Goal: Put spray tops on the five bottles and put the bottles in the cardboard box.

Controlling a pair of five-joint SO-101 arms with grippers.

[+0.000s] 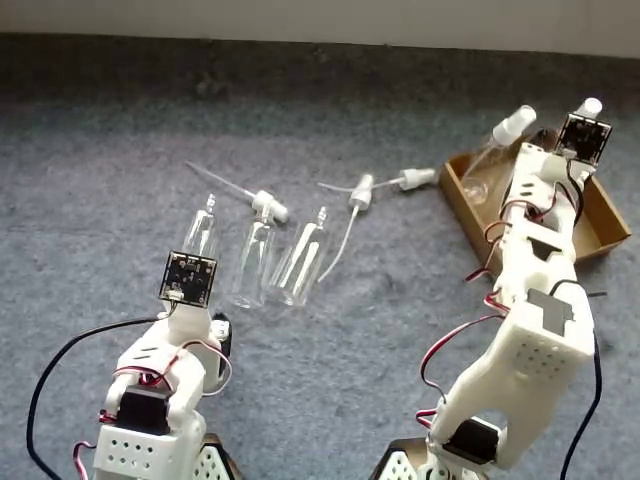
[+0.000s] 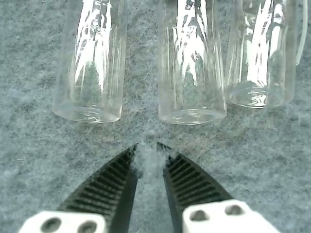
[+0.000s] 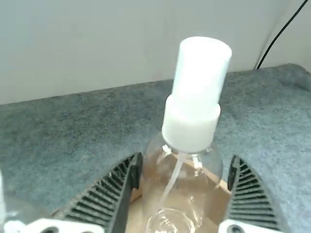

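Wrist views add detail — right gripper [image 3: 185, 160] open around capped bottle [image 3: 197, 97], left gripper [image 2: 147, 147] shut.

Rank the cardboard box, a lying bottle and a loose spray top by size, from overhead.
1. cardboard box.
2. middle lying bottle.
3. spray top beside the box: slimmer, though similarly long with tube.

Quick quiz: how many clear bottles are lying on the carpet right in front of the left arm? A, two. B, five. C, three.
C: three bottles lie side by side on the carpet, their bases just ahead of the left gripper.
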